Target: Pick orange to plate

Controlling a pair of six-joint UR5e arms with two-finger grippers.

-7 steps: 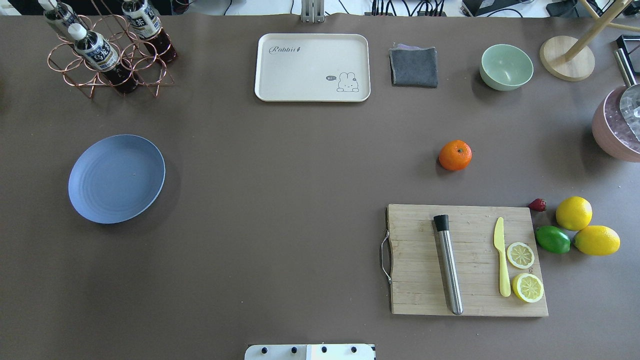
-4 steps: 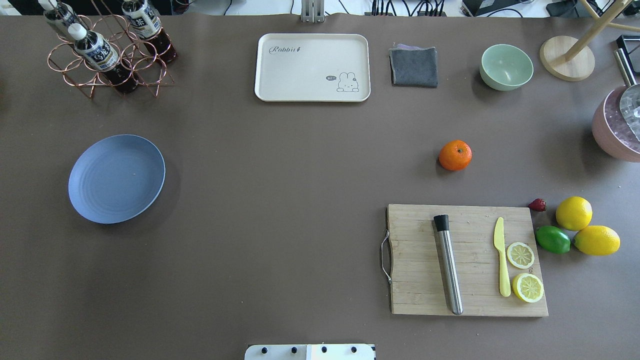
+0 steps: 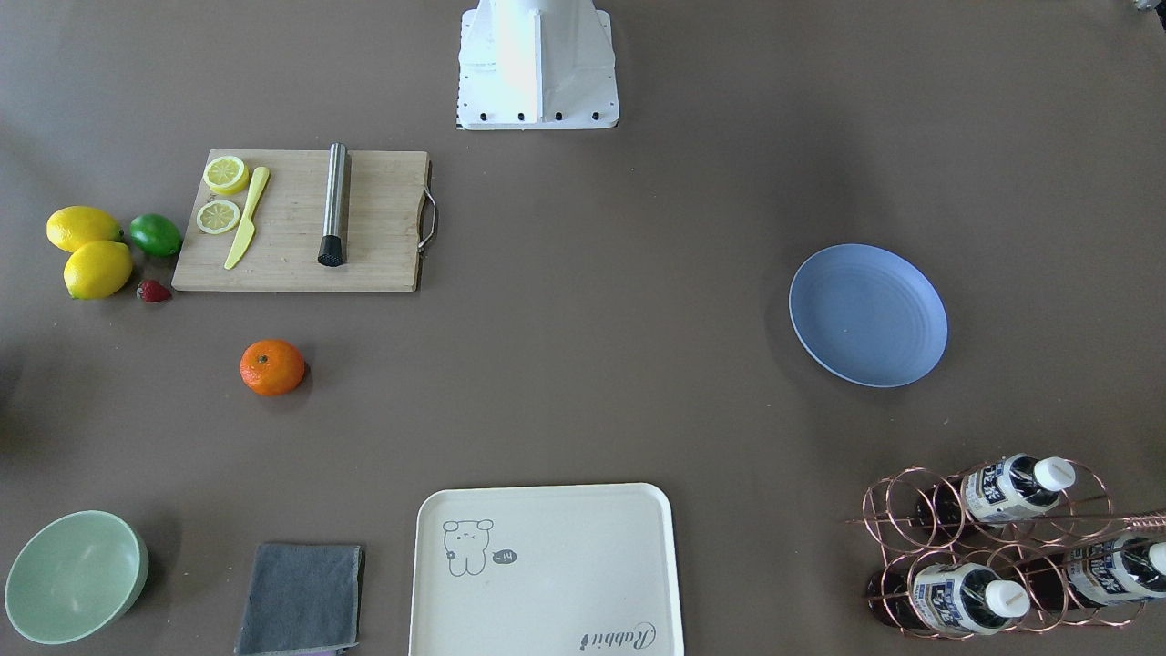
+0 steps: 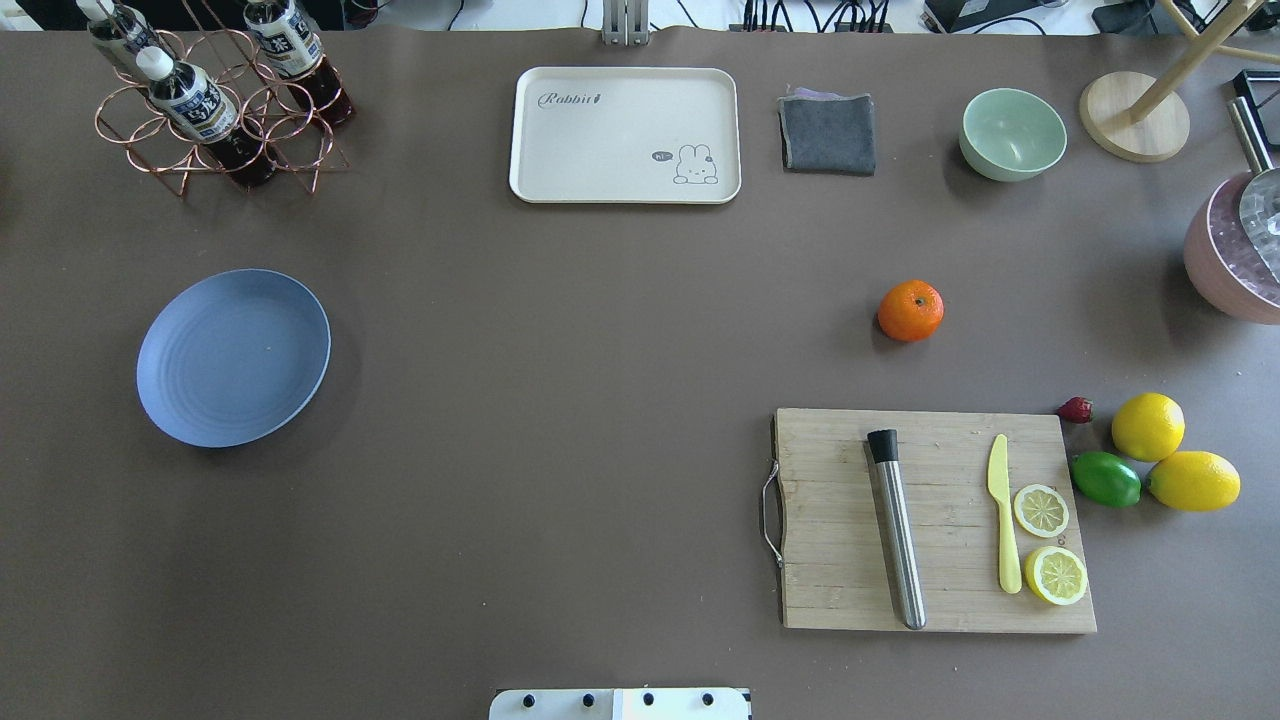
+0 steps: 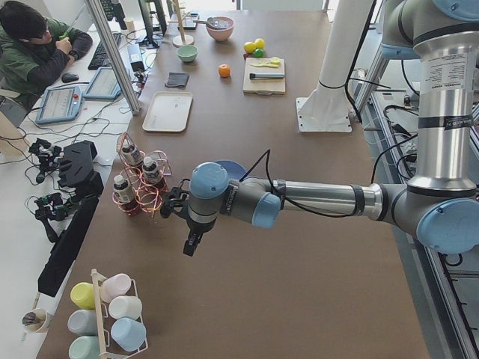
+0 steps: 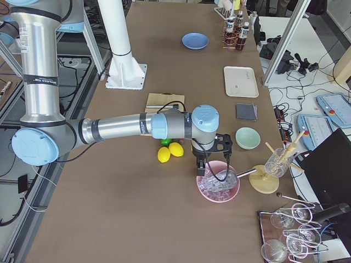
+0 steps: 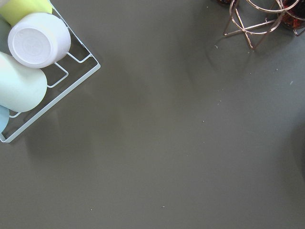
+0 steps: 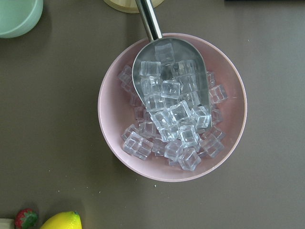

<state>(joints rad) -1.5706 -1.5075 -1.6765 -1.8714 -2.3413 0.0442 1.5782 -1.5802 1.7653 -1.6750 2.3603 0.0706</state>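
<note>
Orange (image 4: pixel 910 311), round, dimpled, lies far from matte ringed plate (image 4: pixel 233 357); left claw (image 5: pixel 193 243), right claw (image 6: pixel 202 168): cannot tell.

Orange (image 4: pixel 910 310) glowing bright orange; plate (image 4: pixel 233 357) periwinkle blue, faintly ringed; tray (image 4: pixel 600 150) cream with a grey rabbit drawing; bowl (image 8: pixel 236 129) pink, far right edge overhead.

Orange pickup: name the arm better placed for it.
Right. The orange lies on the robot's right half, near the ice bowl the right arm hovers over; the left arm is out beyond the plate.
</note>
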